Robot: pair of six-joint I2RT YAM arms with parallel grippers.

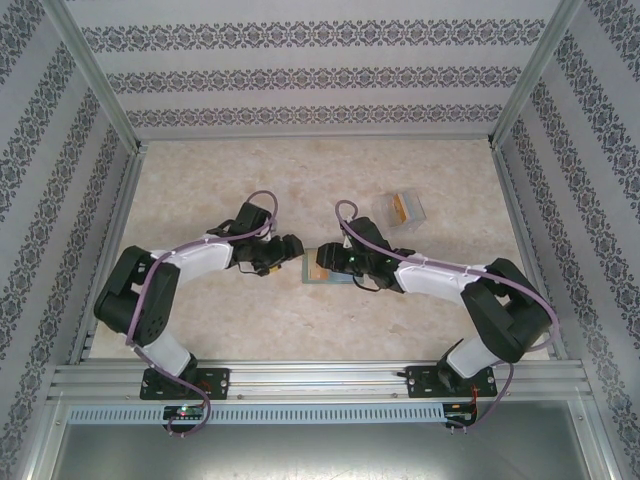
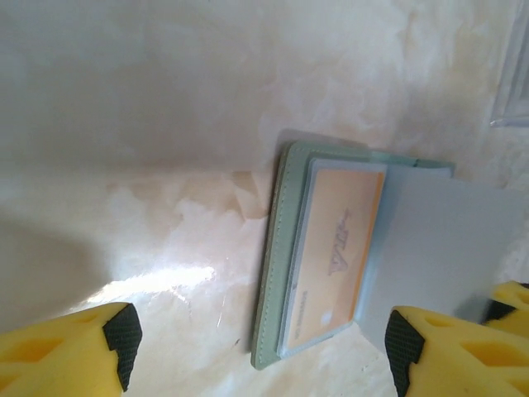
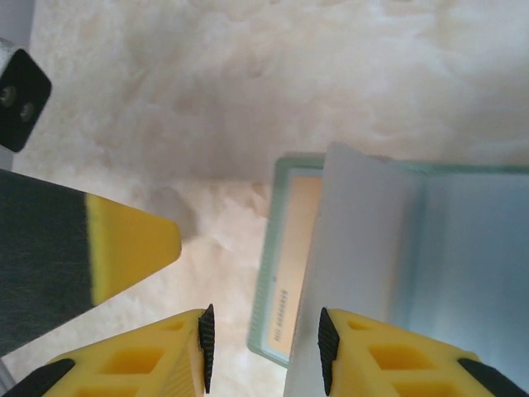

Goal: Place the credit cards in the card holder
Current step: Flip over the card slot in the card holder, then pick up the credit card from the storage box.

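Observation:
The card holder lies open on the table, grey-green outside. An orange-yellow credit card sits in the pocket of its flat half. Its blue-grey flap stands raised on the right. My left gripper is open wide, fingers astride the holder's near corner without touching it. In the right wrist view the flap leans against one pad of my right gripper, with a gap to the other pad, over the card holder and orange card. From above, both grippers meet at the holder.
A clear plastic case with something orange inside lies on the table behind and to the right of the right gripper. Patterned walls and metal posts close in the table on three sides. A yellow finger of the left gripper pokes in close to the right gripper.

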